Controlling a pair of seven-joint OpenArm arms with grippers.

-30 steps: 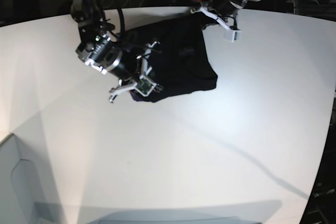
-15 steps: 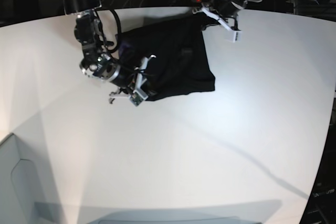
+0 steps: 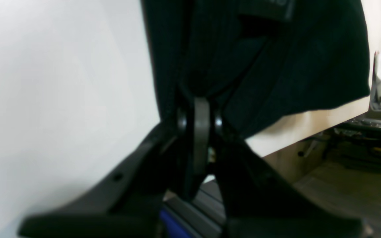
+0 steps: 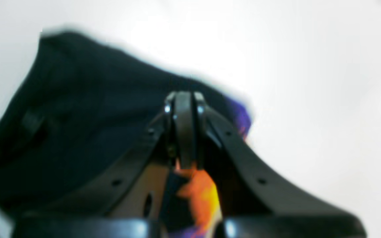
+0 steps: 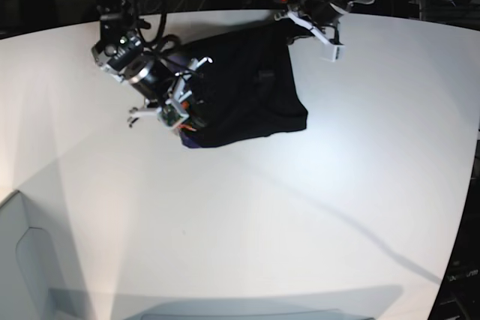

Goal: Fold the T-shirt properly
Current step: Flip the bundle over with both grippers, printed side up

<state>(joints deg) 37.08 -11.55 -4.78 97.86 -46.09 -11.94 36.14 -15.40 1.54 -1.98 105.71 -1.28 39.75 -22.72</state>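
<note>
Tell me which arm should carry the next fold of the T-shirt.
Probably right: its end effector grips the T-shirt at the near edge, beside open table. The left end effector pins the far corner.

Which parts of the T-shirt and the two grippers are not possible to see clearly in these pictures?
- T-shirt print: right wrist view shows only blurred orange and purple; its design is unreadable.
- Right gripper grip: the fingers cover the pinched cloth.
- Left gripper: in the base view, too small and dark to judge.
- Shirt's underside: hidden against the table.
</note>
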